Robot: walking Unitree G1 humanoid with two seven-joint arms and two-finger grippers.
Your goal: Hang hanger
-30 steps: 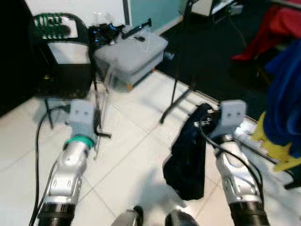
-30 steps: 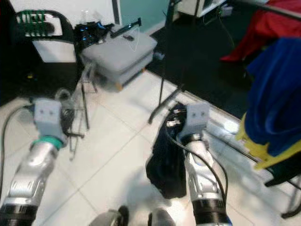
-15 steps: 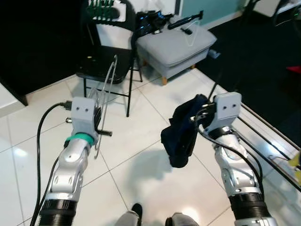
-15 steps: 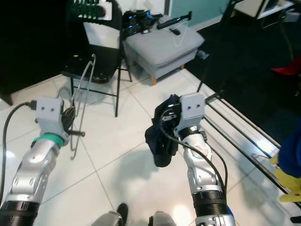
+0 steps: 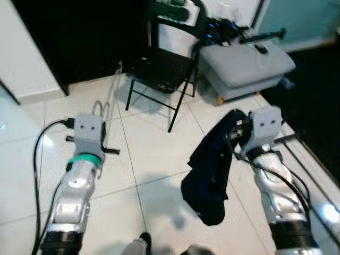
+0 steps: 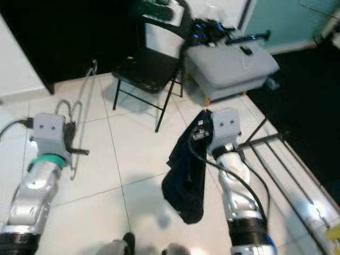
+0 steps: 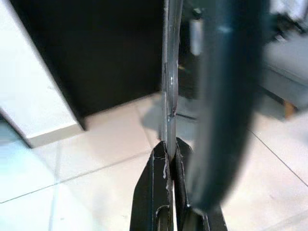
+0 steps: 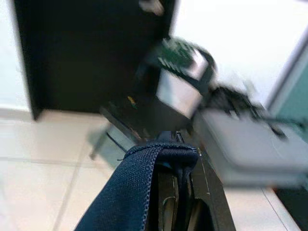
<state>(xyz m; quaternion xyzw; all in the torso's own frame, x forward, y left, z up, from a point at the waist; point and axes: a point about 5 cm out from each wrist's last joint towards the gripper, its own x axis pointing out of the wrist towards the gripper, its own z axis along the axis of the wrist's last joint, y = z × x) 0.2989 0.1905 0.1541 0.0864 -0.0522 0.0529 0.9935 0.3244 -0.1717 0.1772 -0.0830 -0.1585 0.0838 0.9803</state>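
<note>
Two things are in hand, nothing hung yet. The left gripper [image 7: 166, 159], jaws pressed on thin wire, holds the hanger [image 6: 79, 114] upright over the floor [image 5: 154, 154] at near left. The right gripper [image 8: 179, 166] pinches a dark cloth [image 5: 210, 170] that droops at near right. By my judgement the cloth must still go on the hanger, and the hanger onto a rail. A chair [image 5: 162, 69] and a stool [image 5: 247, 61] stand far off. Blur hides the hanger's hook, and no hanging rail can be made out.
</note>
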